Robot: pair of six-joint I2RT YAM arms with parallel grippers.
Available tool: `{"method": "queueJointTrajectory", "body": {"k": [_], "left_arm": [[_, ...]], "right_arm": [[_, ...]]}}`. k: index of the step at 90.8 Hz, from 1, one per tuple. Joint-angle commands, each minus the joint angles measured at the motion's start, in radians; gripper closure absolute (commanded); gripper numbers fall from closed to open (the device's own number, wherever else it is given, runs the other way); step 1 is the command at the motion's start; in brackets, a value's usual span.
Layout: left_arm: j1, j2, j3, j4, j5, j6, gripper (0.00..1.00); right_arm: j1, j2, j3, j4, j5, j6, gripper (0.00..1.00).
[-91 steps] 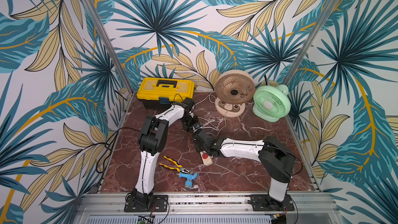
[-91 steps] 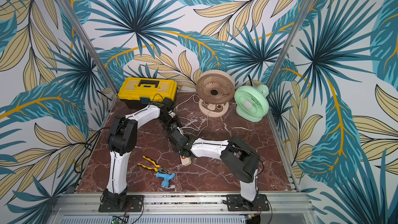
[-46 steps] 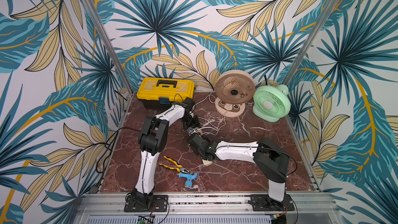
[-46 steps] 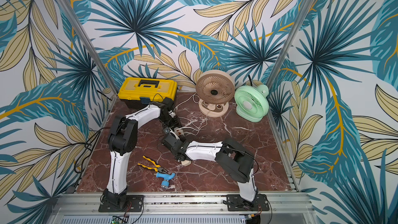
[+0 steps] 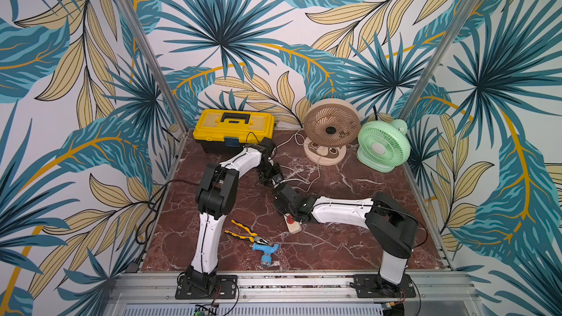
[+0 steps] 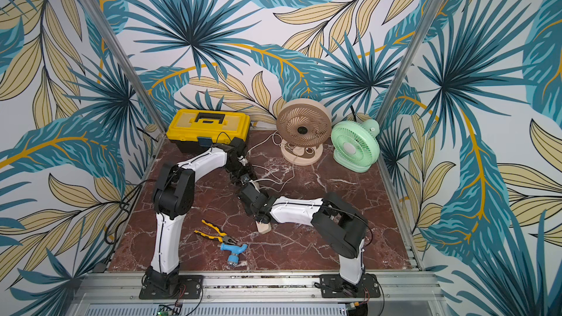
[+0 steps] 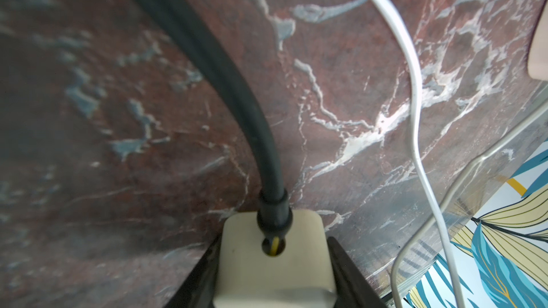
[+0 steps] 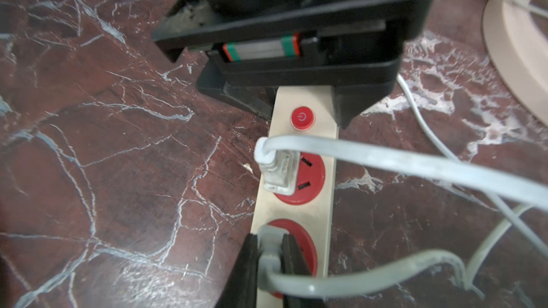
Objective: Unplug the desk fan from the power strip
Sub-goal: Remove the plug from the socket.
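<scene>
Now the right end effector squeezes the grey plug, while the left end effector holds the power strip lying lengthwise between them.

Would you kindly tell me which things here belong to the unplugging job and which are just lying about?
Job: power strip, clamped by left gripper; grey plug, clamped by right gripper; white plug; beige fan; green fan. Which fan owns which plug is unclear.
Lying about: yellow toolbox; pliers; blue tap.
</scene>
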Motion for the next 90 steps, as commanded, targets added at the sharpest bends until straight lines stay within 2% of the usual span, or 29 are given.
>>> {"method": "queueJointTrajectory", "body": {"k": [1, 19, 37, 64, 90], "left_arm": [[0.008, 0.144, -0.068, 0.009, -0.184, 0.064, 1.00], [0.007, 0.145, -0.067, 0.006, -0.188, 0.064, 1.00], [0.006, 0.145, -0.066, 0.004, -0.193, 0.063, 1.00], [0.004, 0.147, -0.061, 0.000, -0.202, 0.061, 1.00], [0.001, 0.150, -0.053, -0.006, -0.207, 0.059, 1.00]], "right_arm": [[-0.041, -0.007, -0.045, -0.095, -0.046, 0.097, 1.00], [-0.041, -0.001, -0.013, -0.112, -0.086, 0.107, 1.00], [-0.014, 0.023, 0.039, -0.138, -0.101, 0.062, 1.00], [0.101, 0.091, 0.159, -0.235, 0.062, -0.070, 1.00], [0.196, 0.129, 0.194, -0.217, 0.253, -0.203, 1.00]]}}
